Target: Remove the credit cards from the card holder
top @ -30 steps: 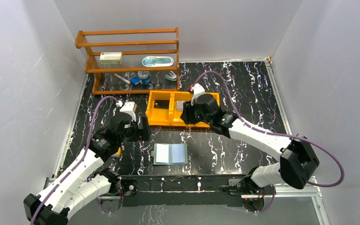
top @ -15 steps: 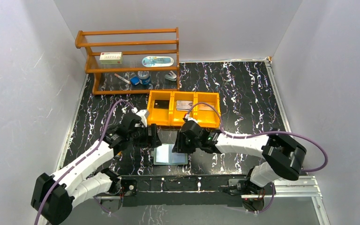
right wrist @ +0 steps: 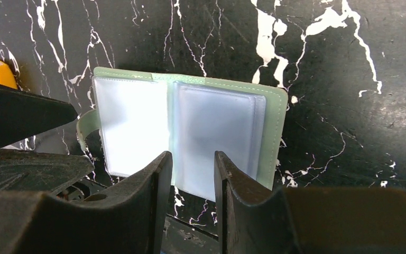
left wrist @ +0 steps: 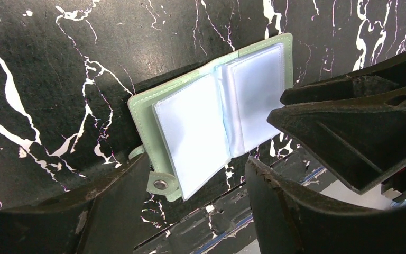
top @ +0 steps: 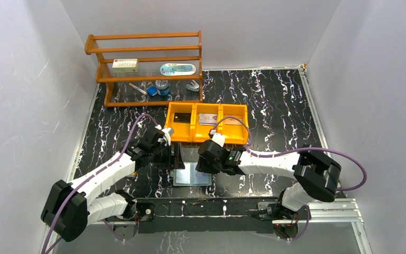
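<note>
**A:** Two states are wanted, left first.

**B:** The left end effector (left wrist: 195, 161) is held wide open above the snap-tab corner of the card holder (left wrist: 211, 116). The right end effector (right wrist: 193, 156) is parted narrowly over its near edge, with nothing clamped.

**A:** Room, print, looks?

**B:** The holder is laid open near the front edge of the worktop (top: 280, 95), muted green, its pockets pale and glossy. Bare marbled surface is left at the right. No writing can be read.
</note>
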You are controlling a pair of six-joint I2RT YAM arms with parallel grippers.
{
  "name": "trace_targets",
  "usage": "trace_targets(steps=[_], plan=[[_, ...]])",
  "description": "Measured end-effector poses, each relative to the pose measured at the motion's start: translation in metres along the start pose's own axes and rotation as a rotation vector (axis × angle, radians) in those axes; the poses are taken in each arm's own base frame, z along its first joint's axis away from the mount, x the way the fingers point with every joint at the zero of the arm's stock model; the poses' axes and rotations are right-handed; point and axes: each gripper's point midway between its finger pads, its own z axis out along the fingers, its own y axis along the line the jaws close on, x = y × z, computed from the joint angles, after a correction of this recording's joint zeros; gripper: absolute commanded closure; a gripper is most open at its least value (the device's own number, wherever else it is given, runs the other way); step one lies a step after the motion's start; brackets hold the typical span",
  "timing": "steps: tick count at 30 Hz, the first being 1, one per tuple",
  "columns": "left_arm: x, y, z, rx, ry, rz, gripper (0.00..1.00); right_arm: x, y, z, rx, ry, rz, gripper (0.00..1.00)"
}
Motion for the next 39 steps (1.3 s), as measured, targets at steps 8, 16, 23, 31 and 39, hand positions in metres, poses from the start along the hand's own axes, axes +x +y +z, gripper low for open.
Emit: trace_targets(steps=[8,16,23,31,39], plan=[[0.002,0.004,0.004,-0.022,0.012,-0.021,0.38,0.001,-0.004,0.001,0.015,-0.001,0.011,0.57],[0.007,0.013,0.009,-0.062,0.033,-0.053,0.39,0.004,-0.013,0.001,0.048,0.008,0.006,0.55],[0.012,0.017,0.015,-0.082,0.063,-0.064,0.46,0.005,-0.020,0.002,0.081,0.007,-0.001,0.55],[0.017,0.017,0.017,-0.086,0.082,-0.056,0.53,0.007,-0.024,0.006,0.096,0.014,-0.005,0.55],[0.022,0.016,0.020,-0.090,0.100,-0.050,0.62,0.009,-0.019,0.007,0.081,0.030,-0.019,0.62]])
